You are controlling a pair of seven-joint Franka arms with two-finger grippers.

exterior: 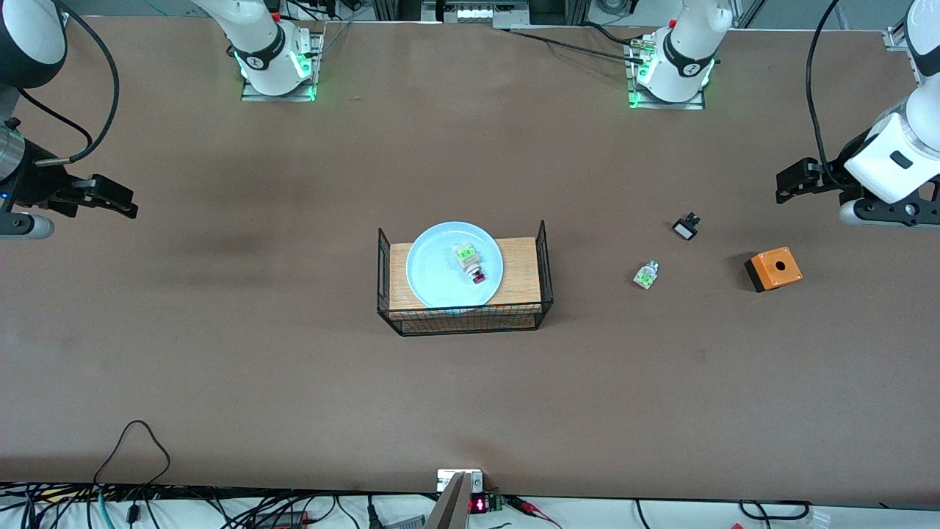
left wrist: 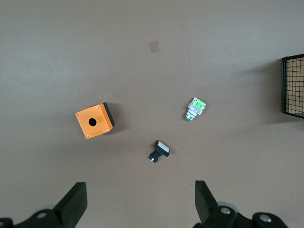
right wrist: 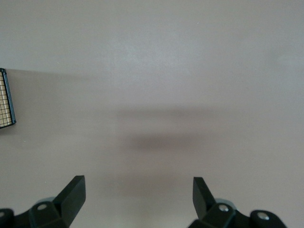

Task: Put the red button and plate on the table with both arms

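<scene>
Overall, front view: a wide brown table seen from above, with both arm bases along the top edge.
Tray: a wood-topped tray with black wire sides sits at the middle of the table.
Plate: the pale blue plate rests on the tray, filling most of its depth.
Red button: the red button lies on the plate, its red cap pointing toward the front camera and its green block at the other end.
Other parts: toward the left arm's end of the table lie a whitish-green part, a small black-and-white part farther from the camera, and an orange box with a round hole on top.
Right gripper: the right gripper hangs above bare table at the right arm's end, holding nothing.
Left gripper: the left gripper hangs above the table near the orange box, holding nothing.
Left wrist view: the two fingers are spread wide; below them lie the orange box, the black-and-white part and the whitish-green part, all apart from one another, with a corner of the tray at the edge.
Right wrist view: the fingers are spread wide over bare table; a sliver of the tray shows at the edge.
</scene>
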